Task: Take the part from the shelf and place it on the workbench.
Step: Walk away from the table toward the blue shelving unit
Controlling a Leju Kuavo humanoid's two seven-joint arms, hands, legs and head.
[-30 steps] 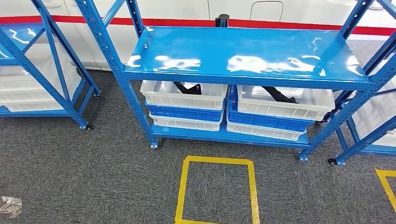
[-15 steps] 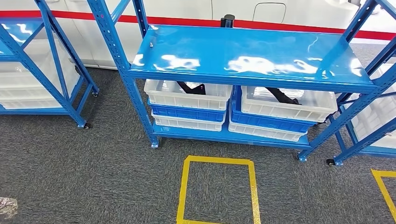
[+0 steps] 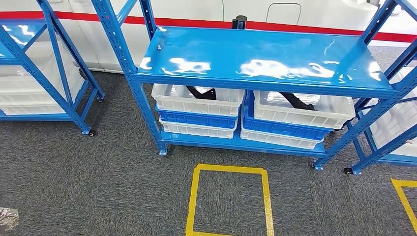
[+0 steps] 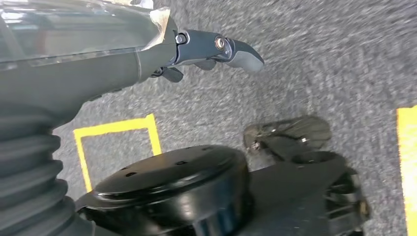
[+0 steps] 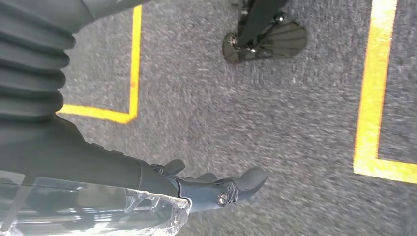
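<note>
Your left hand (image 4: 206, 51) hangs over the carpet with fingers loosely apart, holding nothing. Dark parts lie in the left bin (image 3: 199, 100) and the right bin (image 3: 302, 109) under the blue shelf (image 3: 265, 59). Your right hand (image 5: 216, 189) hangs likewise, carrying nothing. Either the picking lies ahead, or one part already went.

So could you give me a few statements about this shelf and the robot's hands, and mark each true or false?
1. The top shelf is bare. True.
2. The white bins below hold dark parts. True.
3. The left hand holds a part. False: it holds nothing and hangs over the carpet.
4. The yellow square on the floor is in front of the shelf. True.
5. The right hand rests on a bin. False: it hangs over the carpet.
</note>
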